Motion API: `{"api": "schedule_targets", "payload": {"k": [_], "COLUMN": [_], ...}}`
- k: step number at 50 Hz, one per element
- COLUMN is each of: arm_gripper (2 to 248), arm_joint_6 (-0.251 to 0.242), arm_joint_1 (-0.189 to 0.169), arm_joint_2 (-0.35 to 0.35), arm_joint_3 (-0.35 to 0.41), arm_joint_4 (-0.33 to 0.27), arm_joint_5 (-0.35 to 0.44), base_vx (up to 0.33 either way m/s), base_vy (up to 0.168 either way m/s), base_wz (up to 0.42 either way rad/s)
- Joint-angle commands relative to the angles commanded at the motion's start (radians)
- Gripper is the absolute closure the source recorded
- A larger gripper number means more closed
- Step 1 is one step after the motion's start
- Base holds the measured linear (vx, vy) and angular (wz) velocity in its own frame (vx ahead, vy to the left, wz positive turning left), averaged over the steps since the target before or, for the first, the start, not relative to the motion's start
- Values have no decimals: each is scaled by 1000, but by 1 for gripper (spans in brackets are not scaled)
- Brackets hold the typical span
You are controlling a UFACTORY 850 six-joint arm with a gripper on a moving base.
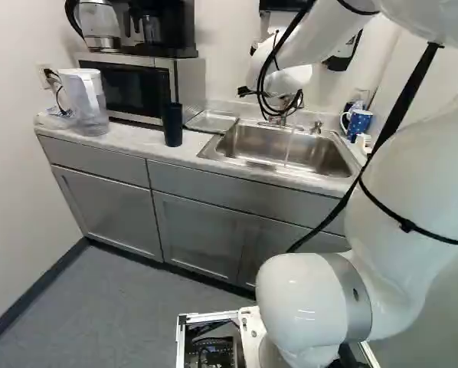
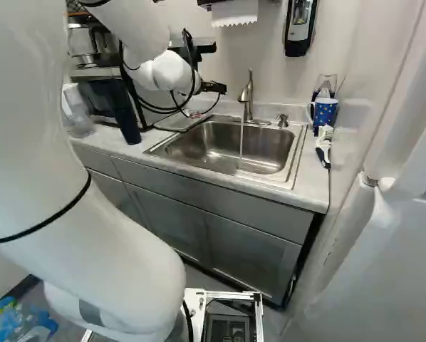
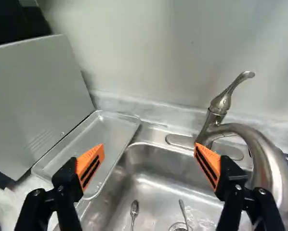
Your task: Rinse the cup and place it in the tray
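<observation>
Cup: the dark cup (image 1: 172, 124), judged to be the one for this task, stands upright near the front edge of the countertop (image 1: 133, 141), ahead of the microwave (image 1: 133, 90). It is outside the tray (image 3: 103, 132), which lies between the microwave and the left rim of the sink (image 2: 191, 146).

Gripper: the gripper (image 3: 149, 150) is open above the sink, holding nothing.

Water: a stream (image 2: 241, 142) runs from the faucet (image 2: 247, 103) into the sink. The cup is not under it.

Progress: water supply, done. Whether the cup has been rinsed cannot be told; it is judged unrinsed. Remaining, on that judgement: grip the cup, rinse it, set it in the tray.

Other items: a spoon (image 3: 134, 210) lies in the sink; a blue mug (image 2: 324, 112) stands near the countertop's back right corner.
</observation>
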Motion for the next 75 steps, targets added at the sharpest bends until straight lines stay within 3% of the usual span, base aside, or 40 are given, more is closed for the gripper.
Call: {"api": "schedule_targets", "payload": {"k": [27, 47, 75], "arm_gripper": [3, 3, 3], "arm_joint_6": [0, 0, 0], "arm_joint_1": [-8, -54, -152], "arm_joint_2": [85, 115, 141], "arm_joint_3": [80, 107, 131], "arm_joint_4": [0, 0, 0], "arm_joint_5": [-197, -357, -362], "base_vx": [0, 0, 0], "base_vy": [0, 0, 0], "base_wz": [0, 0, 0]}}
